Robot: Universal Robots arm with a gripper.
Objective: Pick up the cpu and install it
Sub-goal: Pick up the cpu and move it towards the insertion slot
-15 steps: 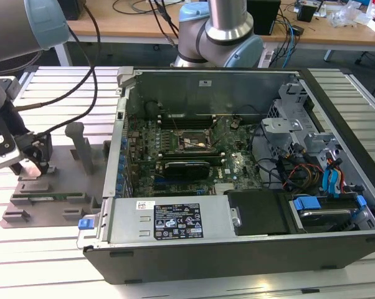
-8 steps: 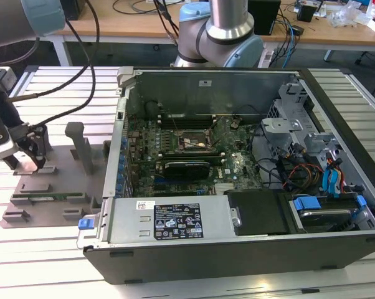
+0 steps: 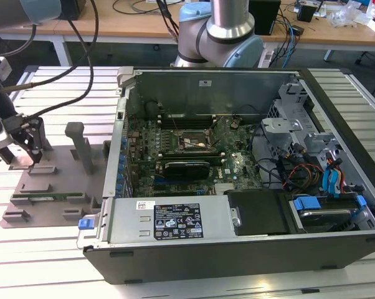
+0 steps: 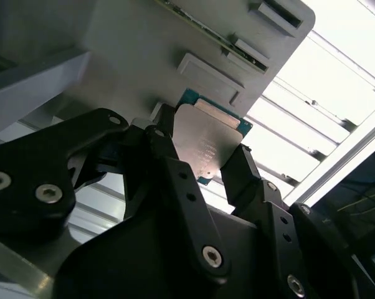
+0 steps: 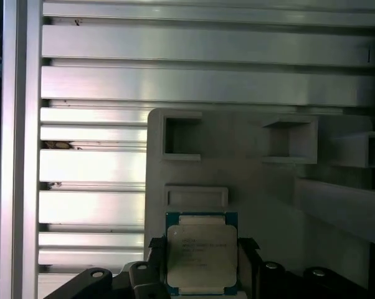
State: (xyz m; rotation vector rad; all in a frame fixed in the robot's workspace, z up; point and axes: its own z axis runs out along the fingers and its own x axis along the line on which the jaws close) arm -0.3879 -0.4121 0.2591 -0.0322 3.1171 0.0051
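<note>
The cpu is a small square chip with a silver-grey lid and a green border. It is held above the edge of the grey fixture tray, between my two black fingers. In the second wrist view the fingers press against opposite sides of the cpu. My gripper is at the exterior view's far left, low over the tray, shut on the cpu. The open computer case lies to the exterior view's right, with the motherboard socket in its middle.
Upright posts and small ledges stand on the tray beside the gripper. The tray rests on a ribbed aluminium table. Black cables run from the wrist over the table. The arm's base stands behind the case.
</note>
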